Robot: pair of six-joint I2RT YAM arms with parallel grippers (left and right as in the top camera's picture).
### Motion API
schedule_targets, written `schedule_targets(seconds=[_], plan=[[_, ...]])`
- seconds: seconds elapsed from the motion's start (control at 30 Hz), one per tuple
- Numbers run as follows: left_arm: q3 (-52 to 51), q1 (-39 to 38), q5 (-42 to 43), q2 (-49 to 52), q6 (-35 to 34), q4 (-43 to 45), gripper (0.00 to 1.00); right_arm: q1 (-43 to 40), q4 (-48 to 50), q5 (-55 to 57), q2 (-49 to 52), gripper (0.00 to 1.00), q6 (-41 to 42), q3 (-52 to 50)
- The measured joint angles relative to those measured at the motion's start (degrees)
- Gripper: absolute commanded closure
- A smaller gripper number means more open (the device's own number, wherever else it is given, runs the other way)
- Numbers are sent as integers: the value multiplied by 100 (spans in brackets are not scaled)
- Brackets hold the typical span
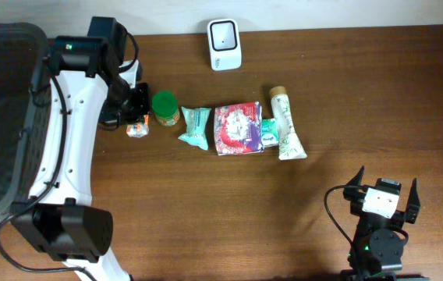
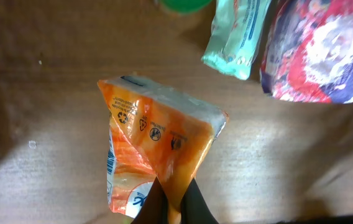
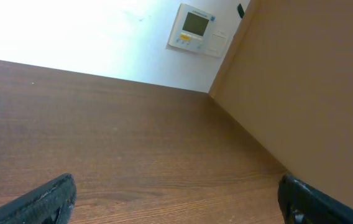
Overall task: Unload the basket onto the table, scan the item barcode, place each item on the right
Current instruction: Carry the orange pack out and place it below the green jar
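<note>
Orange packet [image 2: 155, 146], pinched in left tool [image 2: 173, 196], beside green-lidded jar [image 1: 165, 108]

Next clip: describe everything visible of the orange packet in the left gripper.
The orange packet is a small crinkled pouch of glossy plastic film, orange with white patches, round printed symbols along one side and blue lettering near the jaws. It sits tilted, one edge pinched in the shut jaws of the left gripper, beside the green-lidded jar. Whether it touches the table is unclear; no barcode shows.
</note>
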Motion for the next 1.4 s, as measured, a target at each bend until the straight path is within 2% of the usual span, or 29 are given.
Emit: schedule_targets(seconds=[0.3, 0.6, 0.7, 0.8, 0.9, 0.97, 1.0, 1.03, 1.1, 1.2, 1.23, 1.3, 1.4], plan=[[-688, 0, -2, 11, 0, 138, 100, 0, 0, 0, 0, 1, 2, 0], [-741, 0, -15, 11, -101, 358, 100, 0, 0, 0, 0, 1, 2, 0], [-975, 0, -26, 9, -299, 874, 100, 0, 0, 2, 0, 1, 2, 0], [-1679, 0, -42, 9, -577, 1569, 99, 0, 2, 0, 0, 2, 4, 0], [-2841, 0, -42, 44, -1099, 2791, 94, 0, 0, 0, -2, 1, 2, 0], [-3204, 0, -37, 63, -1364, 3259, 94, 0, 2, 0, -4, 1, 2, 0], [-3403, 0, -7, 68, -1510, 3512, 90, 0, 0, 0, -4, 1, 2, 0], [-3536, 0, 76, 68, -1641, 3648, 77, 0, 0, 0, -4, 1, 0, 0], [-3560, 0, 308, 70, -1766, 3875, 37, 0, 0, 0, -4, 1, 7, 0], [-3560, -4, 535, 70, -1845, 3985, 36, 0, 0, 0, -4, 1, 0, 0], [-3560, -4, 614, 70, -1845, 4015, 38, 0, 0, 0, -4, 1, 0, 0], [-3560, -4, 796, 70, -1849, 4096, 48, 0, 0, 0, -4, 1, 2, 0], [-3333, -4, 1095, 79, -1810, 3770, 47, 0, 2, -2, -4, 1, 0, 0]])
